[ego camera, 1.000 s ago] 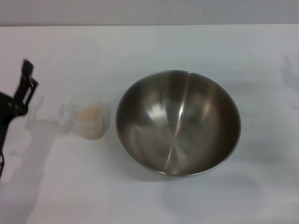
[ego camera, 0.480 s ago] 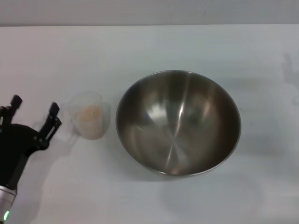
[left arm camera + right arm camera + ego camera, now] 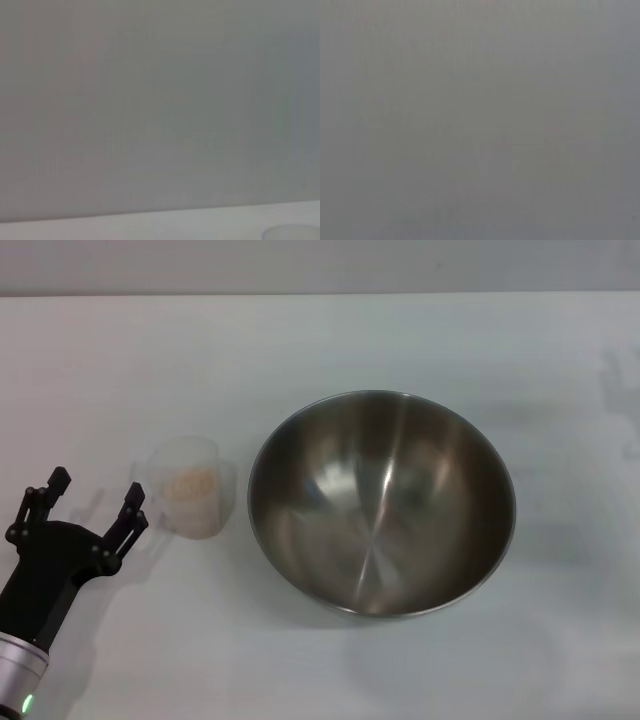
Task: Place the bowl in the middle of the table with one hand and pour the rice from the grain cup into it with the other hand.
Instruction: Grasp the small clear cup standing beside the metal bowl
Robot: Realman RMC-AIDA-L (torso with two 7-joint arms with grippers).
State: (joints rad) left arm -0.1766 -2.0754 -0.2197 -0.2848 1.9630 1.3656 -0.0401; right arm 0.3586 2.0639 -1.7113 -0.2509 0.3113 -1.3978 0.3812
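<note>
On the white table [image 3: 320,340], left of the large shiny steel bowl [image 3: 381,502], stands the small clear plastic grain cup [image 3: 188,488] with beige rice [image 3: 189,483]. Left gripper [image 3: 92,505], fingers apart, sits just left of it, nearer arm; handle side unclear. Right gripper unseen.
</note>
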